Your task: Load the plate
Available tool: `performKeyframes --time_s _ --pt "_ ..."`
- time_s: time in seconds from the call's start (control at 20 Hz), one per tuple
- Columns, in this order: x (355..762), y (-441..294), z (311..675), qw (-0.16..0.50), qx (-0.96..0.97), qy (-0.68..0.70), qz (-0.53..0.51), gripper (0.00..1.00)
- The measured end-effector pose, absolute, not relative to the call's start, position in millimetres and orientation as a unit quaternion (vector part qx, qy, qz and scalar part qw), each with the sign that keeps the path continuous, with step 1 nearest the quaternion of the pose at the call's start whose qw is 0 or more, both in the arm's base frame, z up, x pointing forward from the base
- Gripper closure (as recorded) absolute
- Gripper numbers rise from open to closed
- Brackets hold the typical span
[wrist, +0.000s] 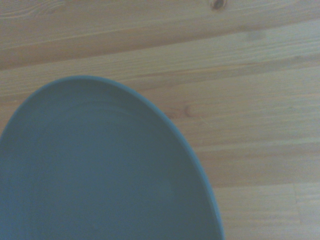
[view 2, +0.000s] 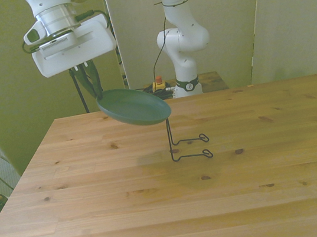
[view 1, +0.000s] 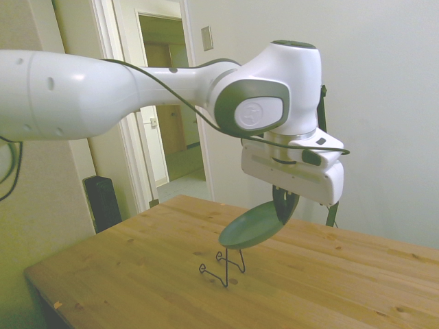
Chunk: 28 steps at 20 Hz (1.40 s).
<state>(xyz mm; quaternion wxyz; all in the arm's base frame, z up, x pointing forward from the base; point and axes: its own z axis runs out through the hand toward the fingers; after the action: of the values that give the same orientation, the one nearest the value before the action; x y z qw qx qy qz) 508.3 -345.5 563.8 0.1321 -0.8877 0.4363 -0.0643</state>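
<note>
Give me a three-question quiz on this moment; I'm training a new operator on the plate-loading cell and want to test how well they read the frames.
1. True or false: the plate lies flat on the table.
2. Multiple choice: the wire stand is (A) lying on its side, (B) upright on the table, holding nothing, (C) held in the gripper.
3. Short answer: where does the gripper grip the plate?

Key:
1. False. It hangs tilted in the air, above the stand.
2. B.
3. At its rim, on the raised side; the opposite edge dips toward the stand.
</note>
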Motion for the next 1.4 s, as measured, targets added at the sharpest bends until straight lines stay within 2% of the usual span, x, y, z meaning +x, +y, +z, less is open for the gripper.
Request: performKeyframes --time_s 0.2,0.55,0.9,1.4 --pt "486 -318 561 0.136 -0.888 0.432 -0.087 1.00" --pt "481 -267 597 0.122 -0.880 0.436 -0.146 1.00" --pt "498 -235 574 0.096 -0.875 0.446 -0.162 1.00" --pt "499 -229 576 0.098 -0.877 0.442 -0.162 1.00"
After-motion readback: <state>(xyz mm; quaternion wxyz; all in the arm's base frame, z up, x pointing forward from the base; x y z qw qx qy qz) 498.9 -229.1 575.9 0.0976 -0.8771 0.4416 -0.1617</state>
